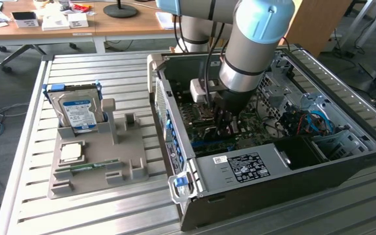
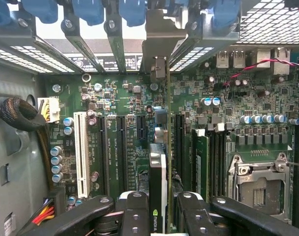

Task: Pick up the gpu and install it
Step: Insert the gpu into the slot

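On the slatted table (image 1: 25,196), at the exterior view's left, a grey holder (image 1: 132,169) carried an upright hard drive (image 1: 78,111). A processor chip (image 1: 70,152) and a memory stick (image 1: 91,166) lay on the holder's near part. To the right lay the open computer case (image 1: 293,191), and the arm (image 1: 253,44) reached down into it. The gripper (image 1: 226,115) was low over the motherboard (image 1: 204,122). In the wrist view the gripper (image 2: 161,209) was clamped on the gpu (image 2: 158,179), one black finger (image 2: 134,216) on each face. The card stood edge-on over the motherboard (image 2: 115,98), in line with the black slots, its silver bracket (image 2: 156,39) toward the case's rear openings. Whether it was seated could not be told.
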Motion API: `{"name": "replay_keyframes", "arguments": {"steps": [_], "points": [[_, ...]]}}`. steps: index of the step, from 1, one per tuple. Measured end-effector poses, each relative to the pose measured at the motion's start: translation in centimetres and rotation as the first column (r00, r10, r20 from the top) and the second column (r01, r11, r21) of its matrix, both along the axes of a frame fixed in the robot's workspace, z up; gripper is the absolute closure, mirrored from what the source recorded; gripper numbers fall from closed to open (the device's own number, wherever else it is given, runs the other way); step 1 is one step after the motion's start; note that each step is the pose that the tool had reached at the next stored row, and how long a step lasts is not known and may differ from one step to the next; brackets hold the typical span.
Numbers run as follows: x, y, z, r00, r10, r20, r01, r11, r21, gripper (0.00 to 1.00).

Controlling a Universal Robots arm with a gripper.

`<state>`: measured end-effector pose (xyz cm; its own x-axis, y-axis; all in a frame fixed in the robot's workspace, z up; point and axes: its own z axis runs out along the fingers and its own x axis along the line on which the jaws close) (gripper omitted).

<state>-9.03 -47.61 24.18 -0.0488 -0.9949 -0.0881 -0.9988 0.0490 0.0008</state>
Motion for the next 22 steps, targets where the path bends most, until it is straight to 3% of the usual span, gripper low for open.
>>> {"name": "replay_keyframes", "arguments": {"steps": [22], "points": [[-0.08,0.00,-0.21,1.0000,0.000,-0.0001,0.000,1.0000,0.0002,0.73]]}}
